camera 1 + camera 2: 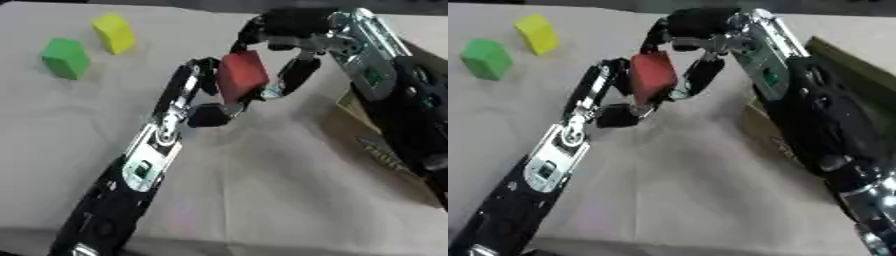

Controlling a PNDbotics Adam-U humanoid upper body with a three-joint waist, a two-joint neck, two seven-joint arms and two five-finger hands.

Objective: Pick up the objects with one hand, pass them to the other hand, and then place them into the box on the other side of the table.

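Observation:
A red block [242,75] hangs above the middle of the table, caught between both hands. My left hand [199,95] reaches up from the lower left, its fingers curled against the block's left side and its thumb under it. From the upper right my right hand [293,47] curls over the block's top, with one finger down its right side. The cardboard box [846,67] lies at the right, mostly hidden behind my right arm.
A green block [66,57] and a yellow block [114,32] stand on the pale tablecloth [262,190] at the far left. My right forearm covers much of the right edge.

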